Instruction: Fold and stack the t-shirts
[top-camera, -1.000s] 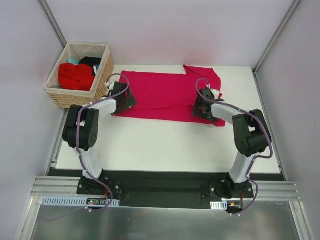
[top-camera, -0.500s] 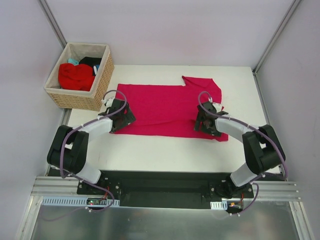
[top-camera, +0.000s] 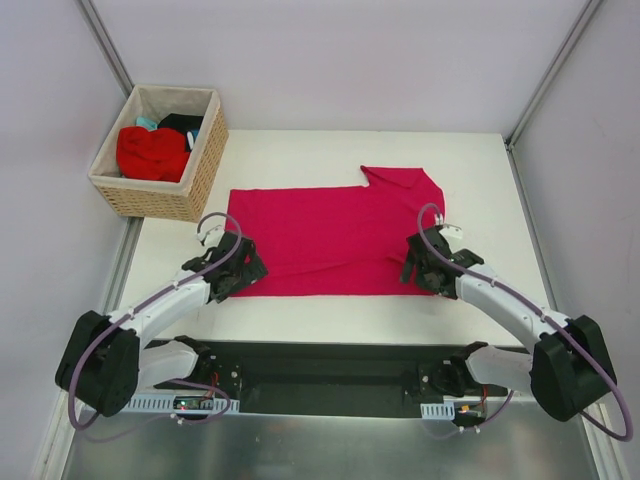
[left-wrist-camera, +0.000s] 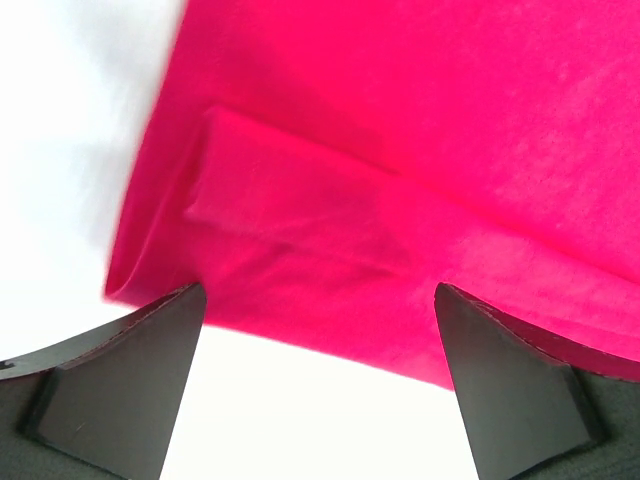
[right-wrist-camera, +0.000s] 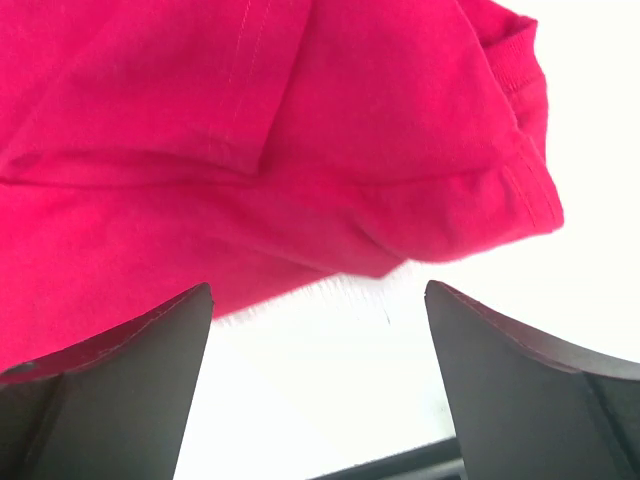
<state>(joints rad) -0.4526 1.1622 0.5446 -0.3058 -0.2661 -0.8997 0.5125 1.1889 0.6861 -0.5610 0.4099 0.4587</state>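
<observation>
White desk (top-camera: 330, 320) fills the top view, with pale walls behind.

**Top view.** The crimson t-shirt (top-camera: 330, 235) lies flat and mid-desk, with its long axis running left to right, parallel to the near edge. One sleeve (top-camera: 405, 185) projects at the far right. The left hand (top-camera: 235, 272) sits at the near-left corner and the right hand (top-camera: 425, 265) at the near-right corner. Each arm is therefore nearest its own corner, and the cloth extends away from both hands. The basket (top-camera: 150, 205) at far left holds a red tee (top-camera: 150, 150), and black and teal cloth shows behind it.

**Left wrist view.** The left fingers (left-wrist-camera: 120, 380) stand wide apart and hold nothing. The near hem runs between them, and a tucked flap shows at the corner.

**Right wrist view.** The right fingers (right-wrist-camera: 110, 380) are likewise spread and empty. The stitched corner lies just beyond them, with bare desk between.

You cannot tell whether any fingertip touches the cloth. No neck label is visible. The basket's lower contents are hidden.
</observation>
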